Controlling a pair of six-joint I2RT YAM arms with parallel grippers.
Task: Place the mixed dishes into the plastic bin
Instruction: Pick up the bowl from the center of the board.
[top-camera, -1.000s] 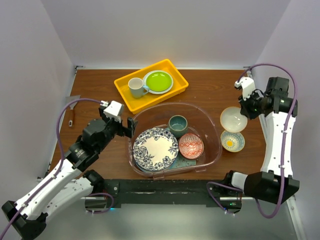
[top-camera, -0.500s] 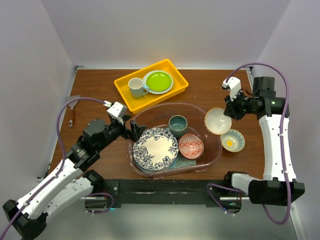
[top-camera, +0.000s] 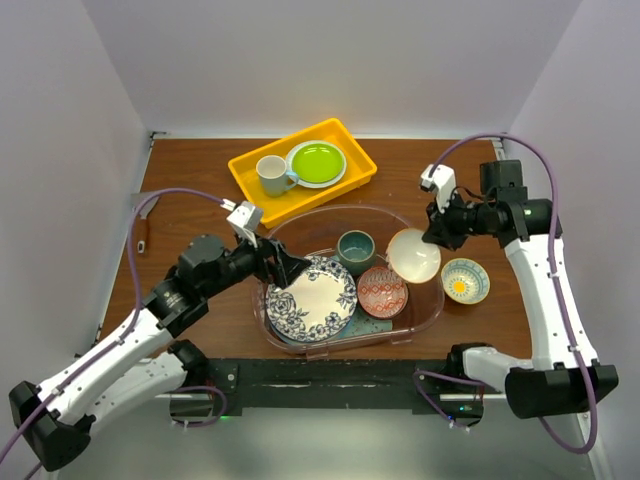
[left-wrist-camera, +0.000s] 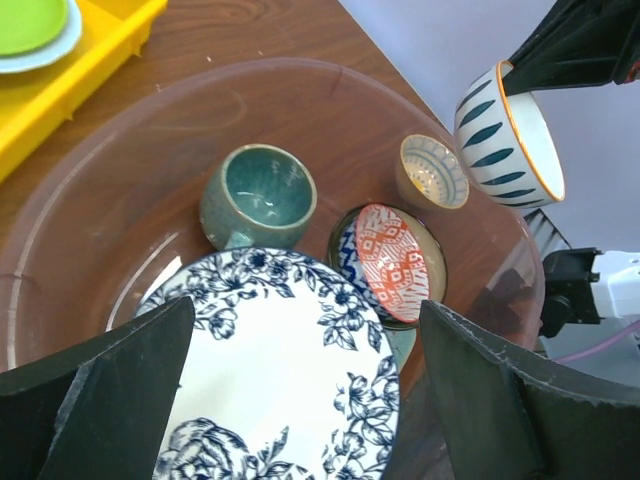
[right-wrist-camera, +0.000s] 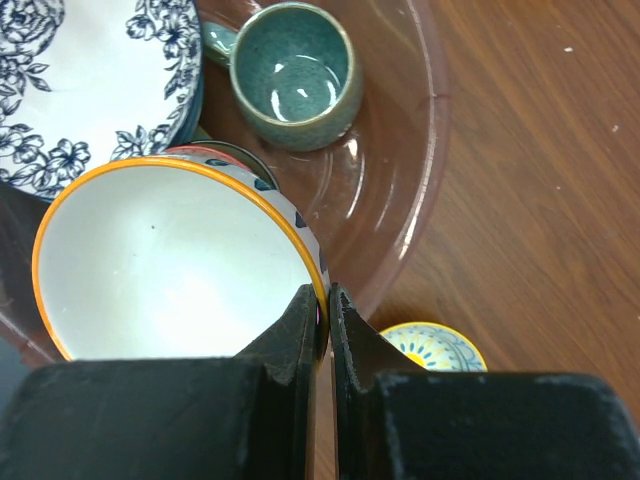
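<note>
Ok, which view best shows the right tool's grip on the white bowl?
Right wrist: the right tool is shut on the white bowl's orange rim. Top external shows the bowl tilted over the plastic bin; left wrist shows its patterned outside and part of its white inside.

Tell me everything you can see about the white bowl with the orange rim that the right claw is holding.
The orange-rimmed bowl looks like glossy ceramic. It is plain white and empty inside, with dark teal leaf-shaped strokes around its white outside. The right claw is shut on its rim, one finger inside and one outside. It hangs tilted in the air over the right end of the plastic bin.
</note>
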